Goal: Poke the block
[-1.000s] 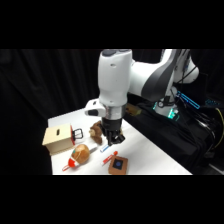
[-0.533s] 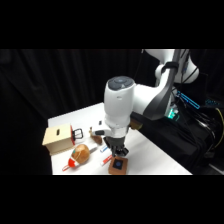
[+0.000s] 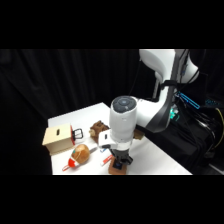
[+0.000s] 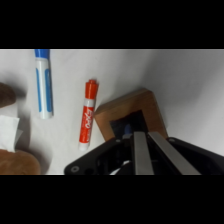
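The block (image 4: 131, 107) is a small orange-brown wooden square with a dark blue mark on top. In the wrist view it lies just past my fingertips. My gripper (image 4: 143, 134) is shut, its two grey fingers pressed together with their tips on or just above the blue mark. In the side view the gripper (image 3: 120, 161) points straight down at the block (image 3: 118, 170), which sits near the table's front edge and is partly hidden under the gripper.
A red marker (image 4: 88, 115) and a blue marker (image 4: 44, 82) lie left of the block. A pale wooden box (image 3: 56, 139) with a black handle, a lumpy brown figure (image 3: 97, 131) and a round orange-red object (image 3: 80, 155) stand on the white table (image 3: 155, 160).
The arm has swung forward and lowered, bringing the gripper down onto the block near the table's front edge. The other objects have not moved.
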Available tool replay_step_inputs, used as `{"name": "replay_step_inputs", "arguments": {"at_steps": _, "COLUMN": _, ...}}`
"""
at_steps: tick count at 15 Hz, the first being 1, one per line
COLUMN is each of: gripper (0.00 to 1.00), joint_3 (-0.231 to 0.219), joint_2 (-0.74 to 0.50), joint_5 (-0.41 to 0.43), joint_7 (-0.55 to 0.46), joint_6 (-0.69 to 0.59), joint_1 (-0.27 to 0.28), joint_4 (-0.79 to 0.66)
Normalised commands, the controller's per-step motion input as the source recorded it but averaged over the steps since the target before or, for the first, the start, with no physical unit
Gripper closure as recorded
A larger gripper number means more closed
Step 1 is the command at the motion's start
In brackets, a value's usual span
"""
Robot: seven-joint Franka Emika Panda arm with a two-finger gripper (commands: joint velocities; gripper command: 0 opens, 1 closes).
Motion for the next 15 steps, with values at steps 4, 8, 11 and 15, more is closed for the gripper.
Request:
{"name": "replay_step_inputs", "arguments": {"at_steps": 4, "gripper": 1.00, "joint_3": -0.074, "joint_2": 0.10, "joint_5": -0.066, "joint_7": 0.04, "joint_6": 0.10, "joint_1": 0.095, "joint_4": 0.10}}
{"name": "replay_step_inputs", "arguments": {"at_steps": 8, "gripper": 1.00, "joint_3": -0.084, "joint_2": -0.09, "joint_5": -0.061, "joint_7": 0.06, "joint_6": -0.04, "joint_1": 0.082, "joint_4": 0.01}}
{"name": "replay_step_inputs", "arguments": {"at_steps": 11, "gripper": 1.00, "joint_3": -0.048, "joint_2": -0.31, "joint_5": -0.002, "joint_7": 0.00, "joint_6": -0.37, "joint_1": 0.019, "joint_4": -0.01}}
{"name": "replay_step_inputs", "arguments": {"at_steps": 15, "gripper": 0.67, "joint_3": 0.022, "joint_2": -0.36, "joint_5": 0.055, "joint_7": -0.09, "joint_6": -0.44, "joint_1": -0.064, "joint_4": 0.01}}
